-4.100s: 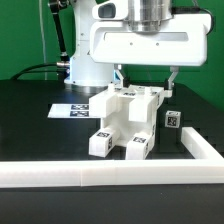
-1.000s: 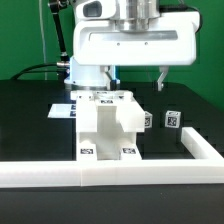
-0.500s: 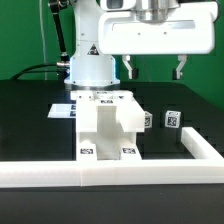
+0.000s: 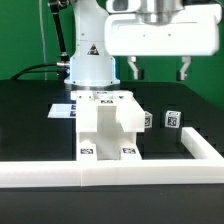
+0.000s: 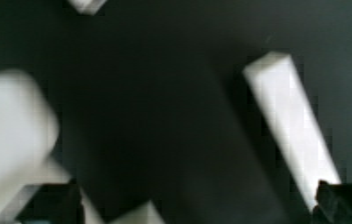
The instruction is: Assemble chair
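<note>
Since the earliest frame the chair [image 4: 105, 125] has gone from skewed to square-on, and the gripper [image 4: 159, 68] has lifted off it and shifted toward the exterior view's right; over the last half second I note almost no further change

Nearest the camera, the white rail [image 4: 110, 172] runs across the front and turns back at the exterior view's right. The part-built chair lies on its side just behind it on the black table [image 4: 30, 125], tags facing forward; whether its feet touch the rail I cannot confirm. Near it, toward the exterior view's right, sit two loose tagged blocks [image 4: 172, 119], apart from the assembly. Behind the chair on the other side lies the marker board [image 4: 62, 109]. Farthest and highest, the claw hangs released, fingers spread wide with nothing between them. The wrist view is blurred: pale shapes on dark only.

Judgement: the step in hand is fetching the next part, probably a loose block. That calls for centring over it, then descending with the fingers straddling it and without nudging the chair.

Containers: none in view; the rail's corner holds nothing but the chair and the two loose blocks
</note>
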`<state>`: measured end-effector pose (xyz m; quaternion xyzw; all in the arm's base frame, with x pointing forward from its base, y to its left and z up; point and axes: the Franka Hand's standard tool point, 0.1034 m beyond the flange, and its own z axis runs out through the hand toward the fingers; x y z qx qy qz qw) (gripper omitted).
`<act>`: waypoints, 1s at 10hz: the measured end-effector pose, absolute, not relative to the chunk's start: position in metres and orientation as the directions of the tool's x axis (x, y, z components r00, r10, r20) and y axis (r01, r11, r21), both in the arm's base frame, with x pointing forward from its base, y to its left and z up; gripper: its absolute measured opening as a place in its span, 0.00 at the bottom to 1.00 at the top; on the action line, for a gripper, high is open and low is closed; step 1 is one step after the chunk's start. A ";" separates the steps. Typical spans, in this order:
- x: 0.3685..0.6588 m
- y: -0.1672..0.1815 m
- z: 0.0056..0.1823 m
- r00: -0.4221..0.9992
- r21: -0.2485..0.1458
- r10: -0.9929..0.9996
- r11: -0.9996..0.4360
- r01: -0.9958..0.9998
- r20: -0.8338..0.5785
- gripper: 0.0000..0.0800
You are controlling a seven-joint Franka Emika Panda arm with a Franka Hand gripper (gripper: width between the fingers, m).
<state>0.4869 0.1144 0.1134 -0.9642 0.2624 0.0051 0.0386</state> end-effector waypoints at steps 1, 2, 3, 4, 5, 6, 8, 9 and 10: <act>0.478 0.132 0.105 0.844 -0.066 -0.536 -0.841 -0.536 -0.027 0.81; 0.473 0.142 0.097 0.854 -0.060 -0.519 -0.852 -0.520 -0.025 0.81; 0.476 0.139 0.099 0.857 -0.064 -0.515 -0.855 -0.515 -0.022 0.81; 0.476 0.138 0.099 0.856 -0.064 -0.517 -0.854 -0.517 -0.021 0.81; 0.476 0.138 0.099 0.857 -0.063 -0.515 -0.855 -0.515 -0.022 0.81; 0.475 0.139 0.098 0.858 -0.063 -0.514 -0.856 -0.514 -0.021 0.81; 0.465 0.144 0.091 0.875 -0.072 -0.485 -0.872 -0.484 -0.002 0.81; 0.461 0.144 0.087 0.882 -0.081 -0.472 -0.879 -0.470 0.006 0.81; 0.458 0.146 0.083 0.879 -0.092 -0.476 -0.876 -0.473 0.015 0.81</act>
